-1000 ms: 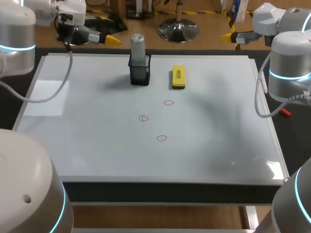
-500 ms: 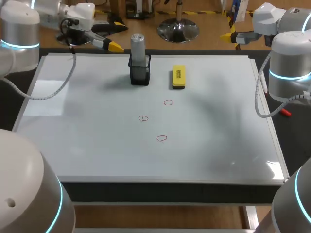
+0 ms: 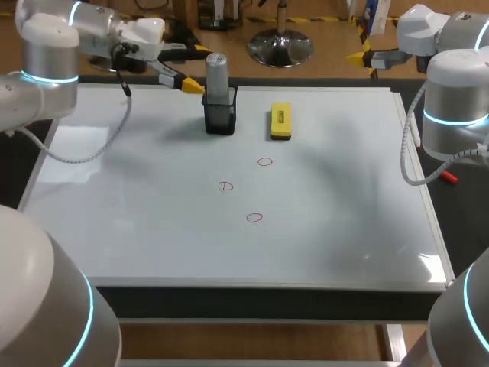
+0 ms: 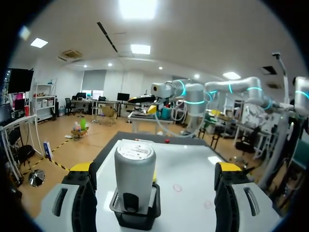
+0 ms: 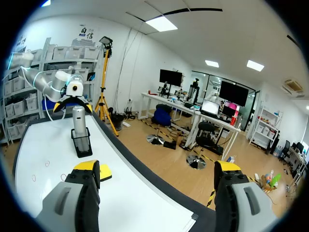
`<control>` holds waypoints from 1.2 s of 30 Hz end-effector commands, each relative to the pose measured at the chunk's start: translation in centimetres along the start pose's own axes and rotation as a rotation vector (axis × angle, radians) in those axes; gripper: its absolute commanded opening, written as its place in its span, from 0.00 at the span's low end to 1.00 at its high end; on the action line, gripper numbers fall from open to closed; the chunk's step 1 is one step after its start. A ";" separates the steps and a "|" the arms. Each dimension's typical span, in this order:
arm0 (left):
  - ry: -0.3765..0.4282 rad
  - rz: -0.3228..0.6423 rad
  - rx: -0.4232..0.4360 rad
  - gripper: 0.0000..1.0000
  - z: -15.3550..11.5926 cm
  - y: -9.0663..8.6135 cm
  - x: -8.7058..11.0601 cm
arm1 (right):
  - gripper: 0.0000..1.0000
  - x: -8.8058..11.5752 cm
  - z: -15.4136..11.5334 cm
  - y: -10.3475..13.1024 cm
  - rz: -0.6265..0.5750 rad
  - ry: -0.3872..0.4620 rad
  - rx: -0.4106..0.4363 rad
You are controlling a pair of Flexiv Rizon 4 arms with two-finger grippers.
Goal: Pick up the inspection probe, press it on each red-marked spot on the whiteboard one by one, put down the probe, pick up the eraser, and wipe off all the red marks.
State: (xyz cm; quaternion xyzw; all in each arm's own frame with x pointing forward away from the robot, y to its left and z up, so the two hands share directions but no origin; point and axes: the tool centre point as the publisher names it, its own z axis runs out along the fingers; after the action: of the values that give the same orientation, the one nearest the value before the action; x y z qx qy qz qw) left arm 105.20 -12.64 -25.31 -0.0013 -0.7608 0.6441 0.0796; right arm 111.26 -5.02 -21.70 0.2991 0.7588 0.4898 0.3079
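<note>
In the past second the left gripper (image 4: 154, 166) has swung in from the far left corner of the whiteboard (image 3: 153, 229) up to the inspection probe (image 3: 217, 75). Its yellow-tipped fingers (image 4: 79, 168) are spread wide, one to each side of the grey cylinder, with a clear gap on both sides. The probe stands upright in its black holder (image 3: 220, 116) near the board's far edge. The yellow eraser (image 3: 280, 122) lies just beside the holder. Three red marks (image 3: 265, 161) ring spots near the middle of the board, well apart from either arm. The right gripper (image 5: 157, 166) has not moved; its fingers gape with nothing between them, off the board's far right corner.
</note>
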 end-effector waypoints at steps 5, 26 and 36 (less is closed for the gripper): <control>-0.006 0.034 0.050 1.00 0.7 1.4 -0.8 | 1.00 0.0 0.0 0.0 0.000 0.001 -0.001; -0.029 0.053 0.022 1.00 3.9 1.0 -2.9 | 1.00 0.0 0.0 0.0 0.000 0.001 -0.001; -0.049 0.055 -0.001 1.00 4.9 1.0 -3.4 | 1.00 0.0 0.0 0.0 0.000 0.001 -0.001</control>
State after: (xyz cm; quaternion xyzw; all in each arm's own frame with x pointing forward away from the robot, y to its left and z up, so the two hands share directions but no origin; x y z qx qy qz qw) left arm 107.96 -17.17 -27.58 -0.0079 -0.7608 0.6474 0.0447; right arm 111.26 -5.01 -21.70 0.2991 0.7588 0.4898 0.3079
